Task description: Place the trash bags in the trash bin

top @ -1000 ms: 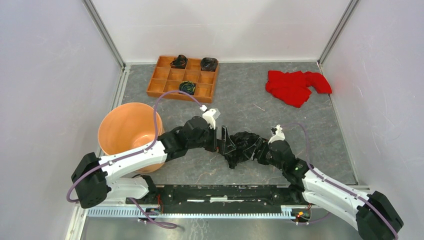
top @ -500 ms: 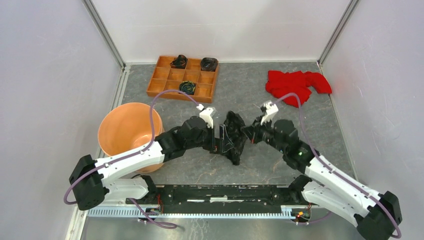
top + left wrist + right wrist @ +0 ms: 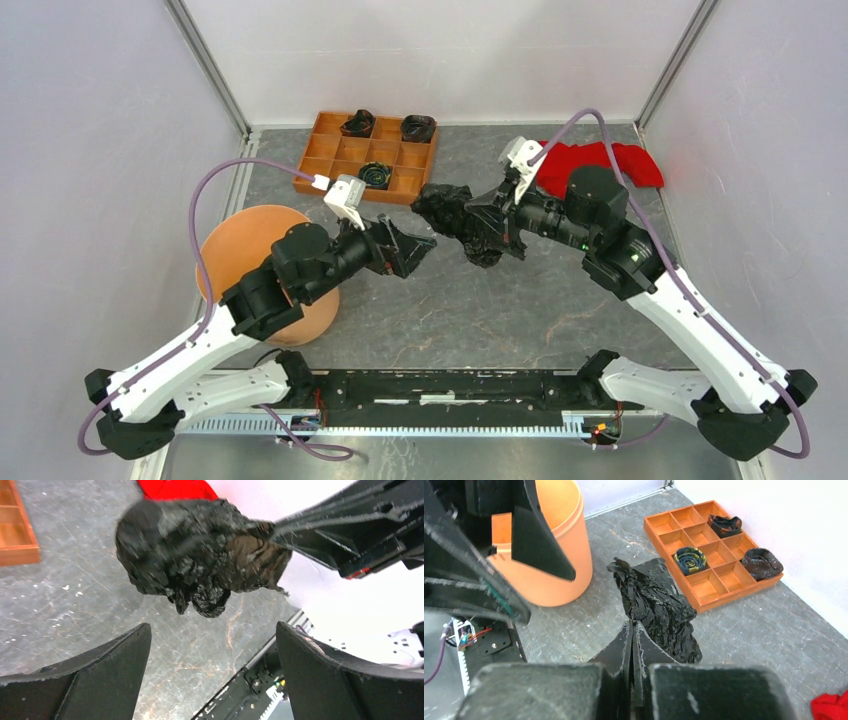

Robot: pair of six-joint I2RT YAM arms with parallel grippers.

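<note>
A crumpled black trash bag (image 3: 450, 207) hangs in the air over the table's middle, my right gripper (image 3: 497, 216) shut on its right part. In the right wrist view the jaws (image 3: 631, 626) are pressed together on the film and the bag (image 3: 659, 605) droops ahead of them. My left gripper (image 3: 420, 252) stands open just left of the bag, apart from it; in its own view the bag (image 3: 200, 555) floats beyond the empty fingers (image 3: 214, 626). The peach-orange trash bin (image 3: 232, 250) stands at the left, partly hidden by my left arm; it also shows as an upright bucket (image 3: 555, 565).
An orange-brown compartment tray (image 3: 338, 152) with small rolled black bundles (image 3: 377, 174) lies at the back left, shown too as a tray (image 3: 704, 585). A red cloth (image 3: 640, 165) lies at the back right behind my right arm. Grey walls close in both sides.
My right gripper closed on the bag and lifted it off the table, up and toward the back. My left arm rose and drew back to the left, still open.
</note>
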